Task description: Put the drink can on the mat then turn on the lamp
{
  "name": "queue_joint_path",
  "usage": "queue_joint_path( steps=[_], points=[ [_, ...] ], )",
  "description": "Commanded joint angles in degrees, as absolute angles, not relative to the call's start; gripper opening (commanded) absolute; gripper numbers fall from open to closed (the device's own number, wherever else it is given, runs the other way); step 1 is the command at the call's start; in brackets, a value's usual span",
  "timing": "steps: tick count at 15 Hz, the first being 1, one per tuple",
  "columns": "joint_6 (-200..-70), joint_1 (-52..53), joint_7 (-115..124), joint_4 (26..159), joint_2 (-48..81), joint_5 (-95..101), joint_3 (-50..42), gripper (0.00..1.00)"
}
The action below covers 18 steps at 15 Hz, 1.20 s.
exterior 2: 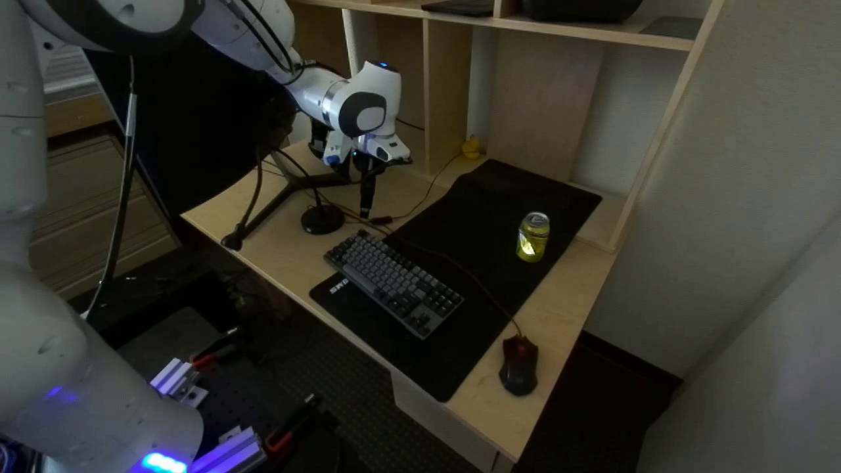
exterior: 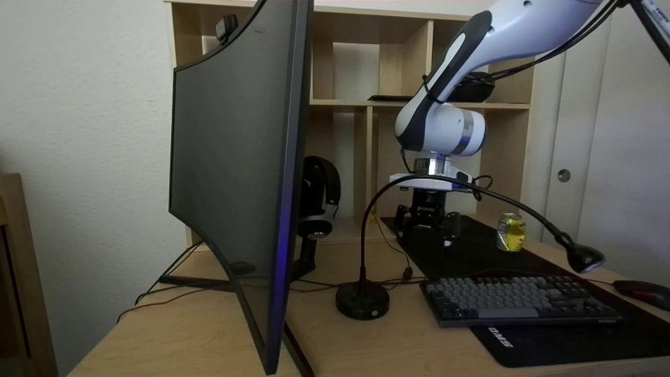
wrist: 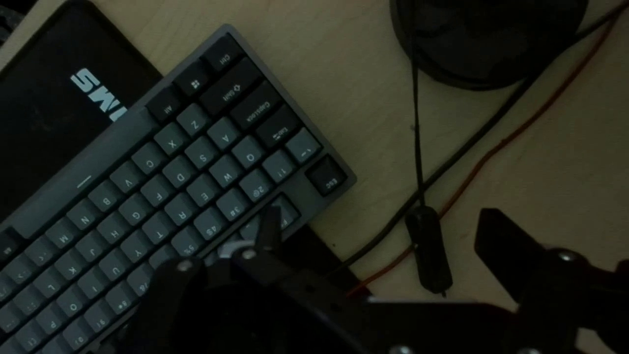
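Gripper [wrist: 380, 216] with fingers parted above cord switch [wrist: 428, 248], near the lamp [exterior 2: 322, 221], can [exterior 2: 533, 236] upright on mat [exterior 2: 486, 197], near the right edge of the tabletop [exterior 2: 558, 309].

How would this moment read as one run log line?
yellow-green drink can: upright on black desk mat | gripper: open, empty, over inline cord switch | gooseneck desk lamp: looks unlit | next: probably lighting it

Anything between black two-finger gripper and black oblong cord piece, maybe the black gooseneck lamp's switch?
Nothing visible: in the wrist view, the open black gripper frames the uncovered black oblong cord piece; a red cable passes beneath it.
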<state>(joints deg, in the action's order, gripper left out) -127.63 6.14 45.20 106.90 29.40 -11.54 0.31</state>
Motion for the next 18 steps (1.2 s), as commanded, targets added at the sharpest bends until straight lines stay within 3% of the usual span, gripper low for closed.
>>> queue_joint_path(
  steps=[1, 7, 18],
  points=[
    [-129.8, 7.5, 44.9, 106.4, 31.5, -10.5, -0.2, 1.00],
    [-143.2, 9.6, 46.6, 109.5, 31.2, -7.4, -2.1, 1.00],
    [-139.5, 9.6, 46.8, 107.3, 32.3, -6.3, -2.4, 1.00]
  ],
)
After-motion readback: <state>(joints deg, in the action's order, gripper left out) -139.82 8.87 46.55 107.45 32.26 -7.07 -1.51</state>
